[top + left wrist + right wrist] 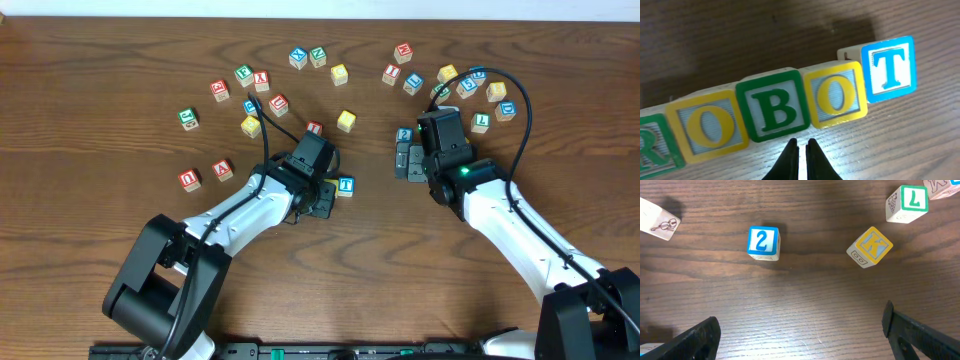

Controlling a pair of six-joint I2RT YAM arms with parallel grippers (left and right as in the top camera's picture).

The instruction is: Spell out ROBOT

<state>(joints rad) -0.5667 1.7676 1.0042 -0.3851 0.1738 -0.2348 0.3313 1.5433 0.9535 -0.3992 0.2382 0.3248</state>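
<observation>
In the left wrist view five letter blocks lie in a touching row on the wooden table: green R (652,147) cut off by the left edge, yellow O (707,131), green B (772,106), yellow O (836,95) and blue T (888,66). My left gripper (803,145) is shut and empty, just in front of the B. In the overhead view only the T (345,185) and an edge of the yellow O next to it show beside the left gripper (318,198); the arm hides the other row blocks. My right gripper (800,330) is open and empty over bare table, and also shows in the overhead view (410,160).
A blue 2 block (763,242), a yellow K block (870,246) and a green 7 block (907,202) lie ahead of the right gripper. Loose blocks are scattered across the back of the table, left (250,100) and right (470,90). A yellow block (346,121) lies mid-table.
</observation>
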